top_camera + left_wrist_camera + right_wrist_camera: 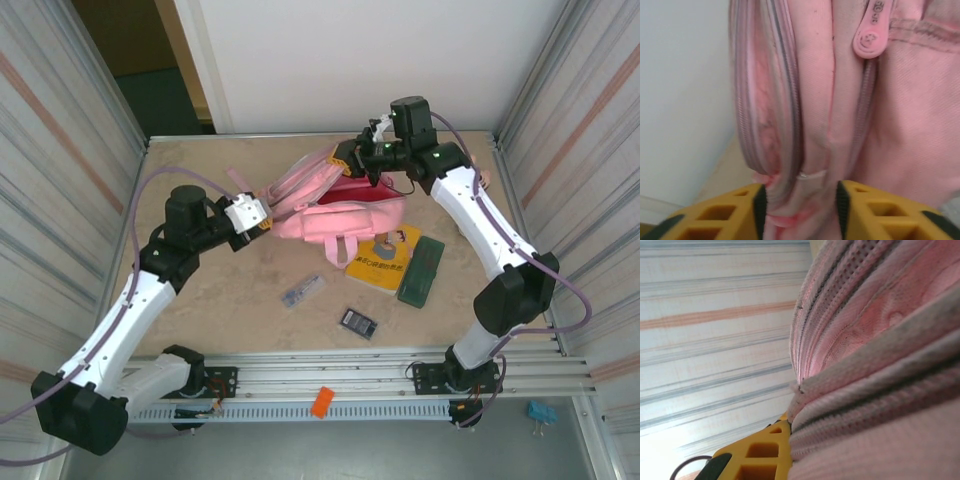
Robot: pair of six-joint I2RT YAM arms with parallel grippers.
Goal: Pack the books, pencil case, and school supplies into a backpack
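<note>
The pink backpack lies in the middle of the table, its top edge lifted. My left gripper is at its left end; in the left wrist view the yellow jaws stand apart, open, around a fold of zip and pink fabric. My right gripper is shut on the backpack's far upper edge; one yellow finger presses against the pink cloth. The yellow book and the green pencil case lie just in front of the backpack. The silvery-blue item and the dark calculator lie nearer me.
A pink zip pull hangs on the backpack's front. Striped walls close in both sides of the table. An orange piece sits on the front rail and a blue clip lies at the lower right.
</note>
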